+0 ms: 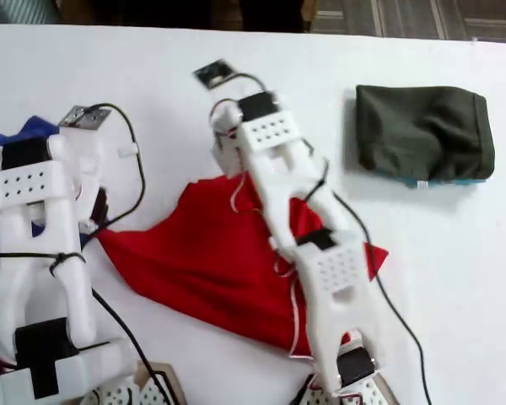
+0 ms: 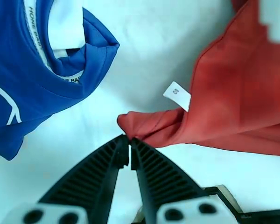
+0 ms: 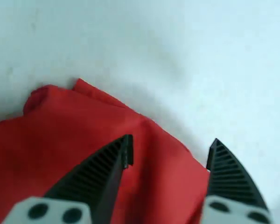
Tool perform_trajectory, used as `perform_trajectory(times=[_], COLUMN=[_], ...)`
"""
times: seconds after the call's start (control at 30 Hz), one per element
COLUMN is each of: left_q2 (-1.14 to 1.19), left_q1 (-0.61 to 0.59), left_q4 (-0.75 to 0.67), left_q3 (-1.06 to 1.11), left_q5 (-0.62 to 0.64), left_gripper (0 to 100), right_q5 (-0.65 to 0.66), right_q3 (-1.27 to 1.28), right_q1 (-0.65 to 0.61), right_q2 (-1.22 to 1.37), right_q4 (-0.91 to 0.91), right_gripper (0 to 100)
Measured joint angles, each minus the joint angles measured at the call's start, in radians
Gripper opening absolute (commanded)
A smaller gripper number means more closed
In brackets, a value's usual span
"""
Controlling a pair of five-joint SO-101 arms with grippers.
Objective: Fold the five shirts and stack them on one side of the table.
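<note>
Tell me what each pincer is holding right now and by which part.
The left pincer is shut on the red shirt, pinching the very tip of one corner. The right pincer is open above that shirt, holding nothing.

The left arm (image 1: 38, 219) and right arm (image 1: 291, 198) are white, with black blocks at the joints and plates full of little round holes. Thin black cables (image 1: 140, 169) run along them. The left hand (image 2: 129, 140) and right hand (image 3: 170, 151) have black, ribbed, pointy fingers. Behind the fingers sit white bases with round holes.
</note>
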Motion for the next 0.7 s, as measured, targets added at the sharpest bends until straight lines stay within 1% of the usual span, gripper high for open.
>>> perform_trajectory(times=[0.1, 0.2, 0.37, 0.4, 0.43, 0.47, 0.5, 0.53, 0.57, 0.63, 0.7], left_q2=[0.0, 0.0, 0.0, 0.0, 0.0, 0.0, 0.0, 0.0, 0.0, 0.0, 0.0], left_q1=[0.0, 0.0, 0.0, 0.0, 0.0, 0.0, 0.0, 0.0, 0.0, 0.0, 0.0], left_q4=[0.0, 0.0, 0.0, 0.0, 0.0, 0.0, 0.0, 0.0, 0.0, 0.0, 0.0], left_q3=[0.0, 0.0, 0.0, 0.0, 0.0, 0.0, 0.0, -0.002, -0.006, -0.021, -0.034], left_q5=[0.0, 0.0, 0.0, 0.0, 0.0, 0.0, 0.0, 0.0, 0.0, 0.0, 0.0], left_gripper=[3, 3, 3, 3, 3, 3, 3, 3, 3, 3, 3], right_q5=[-0.003, -0.003, -0.003, -0.003, -0.003, -0.003, 0.005, 0.021, 0.032, 0.04, 0.046], right_q3=[-0.137, -0.247, -0.348, -0.358, -0.359, -0.359, -0.358, -0.356, -0.351, -0.328, -0.293], right_q1=[-0.023, -0.018, -0.031, -0.031, -0.031, -0.031, -0.031, -0.028, -0.023, -0.018, -0.023], right_q2=[0.129, 0.229, 0.334, 0.342, 0.342, 0.342, 0.342, 0.342, 0.341, 0.327, 0.296], right_q4=[0.018, 0.032, 0.123, 0.149, 0.164, 0.169, 0.17, 0.172, 0.172, 0.172, 0.173], right_gripper=[25.4, 25.4, 24.7, 22.8, 18.7, 12.5, 4.3, 0.1, 3.8, 1.4, 2.1])
